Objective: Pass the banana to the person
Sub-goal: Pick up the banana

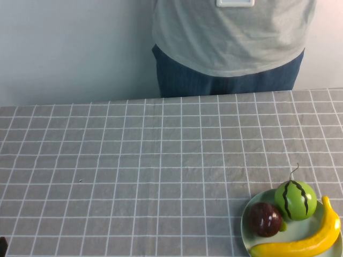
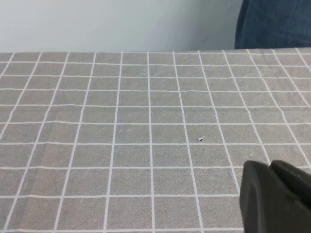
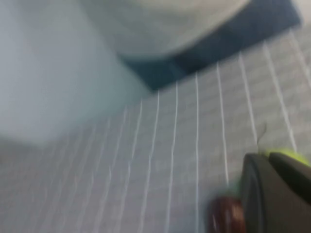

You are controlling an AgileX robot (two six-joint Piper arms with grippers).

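The banana (image 1: 303, 238) is long, curved and yellow and lies on a pale plate (image 1: 243, 220) at the near right corner of the table. The person (image 1: 230, 43), in a grey T-shirt and blue jeans, stands behind the far edge; no hand shows. The jeans also show in the left wrist view (image 2: 272, 24) and the right wrist view (image 3: 214, 53). My left gripper (image 2: 269, 165) is shut and empty over bare cloth at the near left. My right gripper (image 3: 266, 156) is shut and empty, hovering near the plate; the banana is hidden in that view.
A green striped melon (image 1: 295, 199) and a dark red fruit (image 1: 263, 218) share the plate with the banana; both show in the right wrist view, the melon (image 3: 290, 155) and the red fruit (image 3: 226, 216). A grey checked cloth (image 1: 134, 171) covers the table.
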